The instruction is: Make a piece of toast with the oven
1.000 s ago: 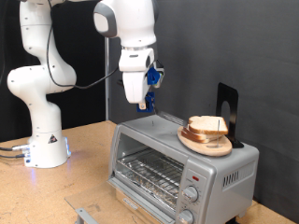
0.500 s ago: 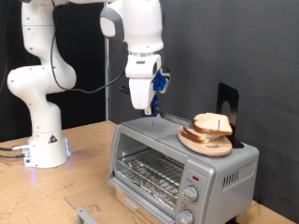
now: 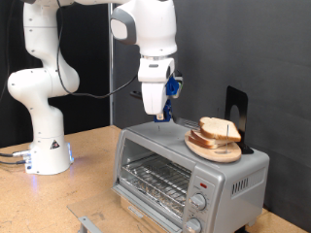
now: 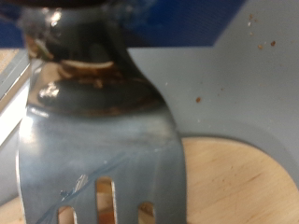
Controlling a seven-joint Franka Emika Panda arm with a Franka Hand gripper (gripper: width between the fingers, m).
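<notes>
One white Franka arm hangs over the boxy silver-grey metal toaster oven (image 3: 190,170), its gripper (image 3: 161,115) just above the oven's top panel, toward the exterior view's left of the bread. I read the gripper as closed on the handle of a shiny slotted metal spatula (image 4: 98,140): the wrist view is filled by the blade, with slots at its lower end and brown crumbs or residue near the neck. In the exterior view the blade shows to the right of the fingers, reaching to the bread, but I cannot tell whether the blade touches the oven top.

Several pale beige bread slices with tan crusts (image 3: 220,129) sit stacked on a round wooden plate (image 3: 212,150) on the oven's top, at the exterior view's right. Which slice is the task's piece I cannot tell. A black upright stand (image 3: 236,107) rises behind the plate.

Through the oven's open front I see the wire rack. The oven rests on a light wooden worktop (image 3: 87,165).
</notes>
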